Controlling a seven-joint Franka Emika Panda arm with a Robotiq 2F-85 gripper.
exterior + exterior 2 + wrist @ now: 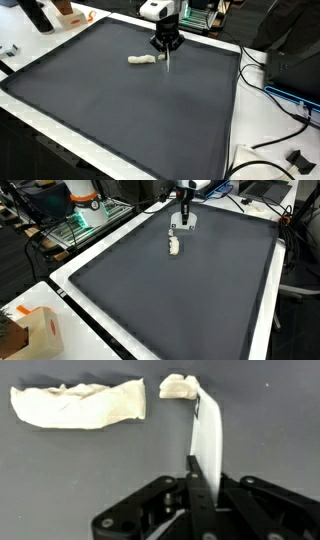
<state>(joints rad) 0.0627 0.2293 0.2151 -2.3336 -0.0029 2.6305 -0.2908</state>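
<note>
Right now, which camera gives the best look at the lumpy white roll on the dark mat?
The wrist view: the lumpy roll lies large across the top left, creases plain, beside the white blade pinched in the claw. In both exterior views it is a pale streak near the claw.

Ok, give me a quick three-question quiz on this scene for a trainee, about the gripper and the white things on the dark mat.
1. True or false: the gripper is shut on a broad white blade.
2. Multiple choice: the lumpy white roll lies on A) a dark grey mat, B) a wooden tray, C) a red plate.
3. Fill in the word: in the wrist view, the roll and the held blade are ____ (touching or apart).

Key: 1 true; 2 A; 3 apart.
</note>
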